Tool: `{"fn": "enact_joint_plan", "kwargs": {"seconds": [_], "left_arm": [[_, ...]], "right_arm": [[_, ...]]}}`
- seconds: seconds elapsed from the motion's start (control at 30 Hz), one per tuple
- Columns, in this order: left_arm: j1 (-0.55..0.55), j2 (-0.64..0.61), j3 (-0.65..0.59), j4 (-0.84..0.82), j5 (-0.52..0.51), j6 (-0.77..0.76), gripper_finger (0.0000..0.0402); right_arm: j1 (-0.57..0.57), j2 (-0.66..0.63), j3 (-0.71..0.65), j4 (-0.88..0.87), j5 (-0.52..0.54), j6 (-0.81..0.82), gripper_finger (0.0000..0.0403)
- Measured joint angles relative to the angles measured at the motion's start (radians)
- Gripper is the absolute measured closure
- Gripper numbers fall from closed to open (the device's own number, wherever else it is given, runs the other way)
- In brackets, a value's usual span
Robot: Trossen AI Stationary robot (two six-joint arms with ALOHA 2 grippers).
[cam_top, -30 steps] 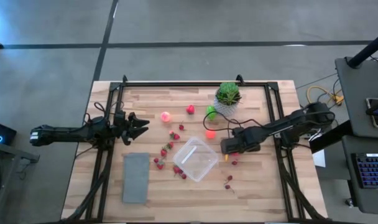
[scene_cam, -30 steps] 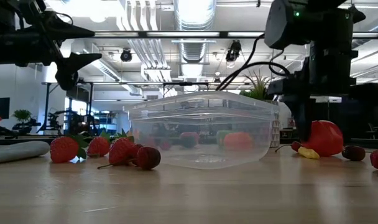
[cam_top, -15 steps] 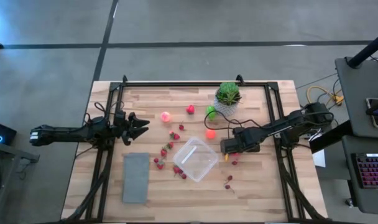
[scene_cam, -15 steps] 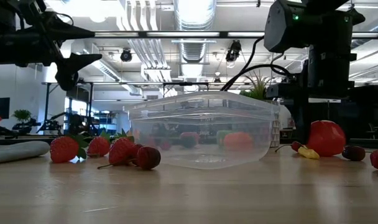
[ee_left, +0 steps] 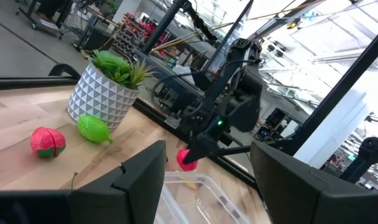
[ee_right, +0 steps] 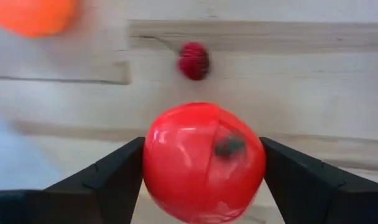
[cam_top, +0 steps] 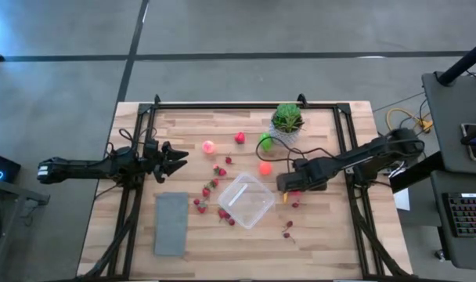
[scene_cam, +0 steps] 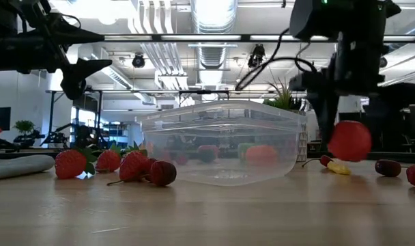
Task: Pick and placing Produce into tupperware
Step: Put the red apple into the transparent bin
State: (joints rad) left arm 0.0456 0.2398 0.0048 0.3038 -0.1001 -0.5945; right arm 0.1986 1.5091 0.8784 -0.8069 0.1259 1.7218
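My right gripper clamps a round red fruit between both fingers, clear of the wooden table. In the low view the fruit hangs above the boards, just off the clear tupperware's side, apart from its wall. From above, that gripper sits just beside the tupperware, on the side facing the potted plant.

A yellow piece and dark berries lie on the table beneath the lifted fruit. Red strawberries lie against the tupperware's opposite side, near the flat grey rectangle. Orange piece, bright green piece between tupperware and plant.

My left gripper hovers well away from the tupperware, fingers spread, holding nothing.
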Motion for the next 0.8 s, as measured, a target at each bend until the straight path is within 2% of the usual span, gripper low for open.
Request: {"fn": "enact_joint_plan", "kwargs": {"seconds": [0.23,0.43,0.67,0.8], "left_arm": [[0.000,0.000,0.000,0.000,-0.002,0.000,0.0181],[0.000,0.000,0.000,0.000,-0.002,0.000,0.0181],[0.000,0.000,0.000,0.000,-0.002,0.000,0.0181],[0.000,0.000,0.000,0.001,-0.007,0.006,0.0181]], "right_arm": [[0.000,-0.029,0.161,-0.012,0.023,-0.174,0.0129],[-0.003,0.008,0.264,-0.154,0.058,-0.226,0.0129],[-0.012,0.021,0.333,-0.072,0.054,-0.355,0.0129],[-0.030,0.020,0.341,0.060,-0.007,-0.458,0.0127]]}}
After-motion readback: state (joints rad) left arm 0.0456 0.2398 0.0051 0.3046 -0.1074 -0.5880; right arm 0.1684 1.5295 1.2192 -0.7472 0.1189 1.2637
